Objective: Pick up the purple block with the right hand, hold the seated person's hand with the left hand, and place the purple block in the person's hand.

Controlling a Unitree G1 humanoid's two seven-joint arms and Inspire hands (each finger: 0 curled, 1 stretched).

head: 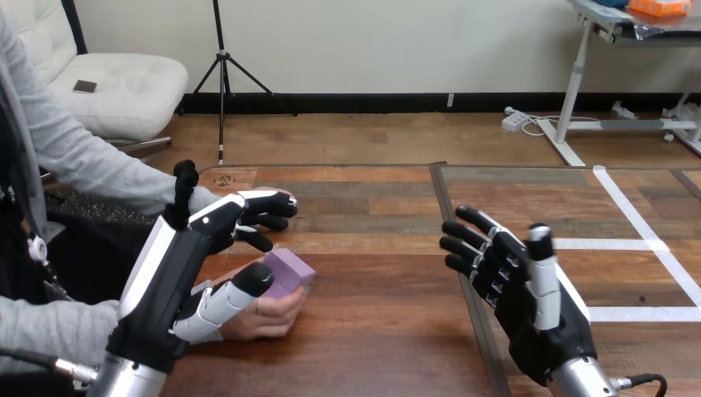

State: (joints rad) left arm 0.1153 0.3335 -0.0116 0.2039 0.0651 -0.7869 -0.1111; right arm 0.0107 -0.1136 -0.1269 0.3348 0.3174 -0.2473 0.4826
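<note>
The head camera looks forward and down across the table (372, 347) from above its near edge (the far edge lies a little above the view's middle). It sits close: both arms enter at the bottom edge, the left hand (178, 273) at the view's left, the right hand (517, 289) at its right, both large. The person's hand (269, 318) lies low at the left, just by the left hand.

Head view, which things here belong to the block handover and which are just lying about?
Part of the job:
purple block, lying in the person's hand
left hand, close against that hand
right hand, open and empty over the table

Just lying about:
white tape lines on the table
dark strip across the tabletop
</note>
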